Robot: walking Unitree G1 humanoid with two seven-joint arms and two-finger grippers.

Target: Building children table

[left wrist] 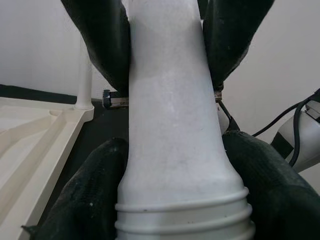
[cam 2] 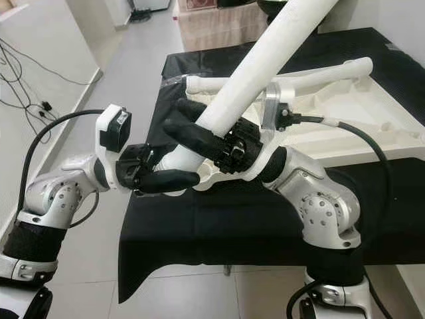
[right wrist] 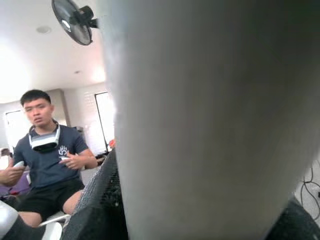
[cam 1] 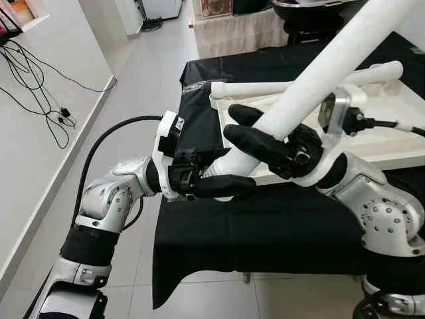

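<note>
Both grippers are clamped on one long white table leg (cam 1: 332,66), which runs on a slant: its ringed, threaded-looking end sits low, by the near left corner of the upturned white tabletop (cam 1: 398,139), and its other end rises up and away over that tabletop, out past the top of the head views. The tabletop lies underside-up on a black cloth (cam 1: 265,226) covering a low surface, its moulded ribs showing.

The left gripper (cam 1: 216,176) grasps the leg at its low end, just off the tabletop's near left corner; in the left wrist view its black fingers (left wrist: 90,195) press against either side of the leg right above the ridged collar. The right gripper (cam 1: 262,136) holds the same leg a little higher along its length, above the tabletop's near edge, with one finger on each side of the tube. The two grippers sit close together on the leg, nearly touching.

A second white leg (cam 1: 265,88) lies along the tabletop's far edge, roughly level.

Away from the tabletop, in the right wrist view, a seated person (right wrist: 47,170) in a dark shirt holds small controllers, and a black fan (right wrist: 72,20) hangs overhead. Black cables (cam 1: 40,93) trail along the white wall on the tabletop's left side.
</note>
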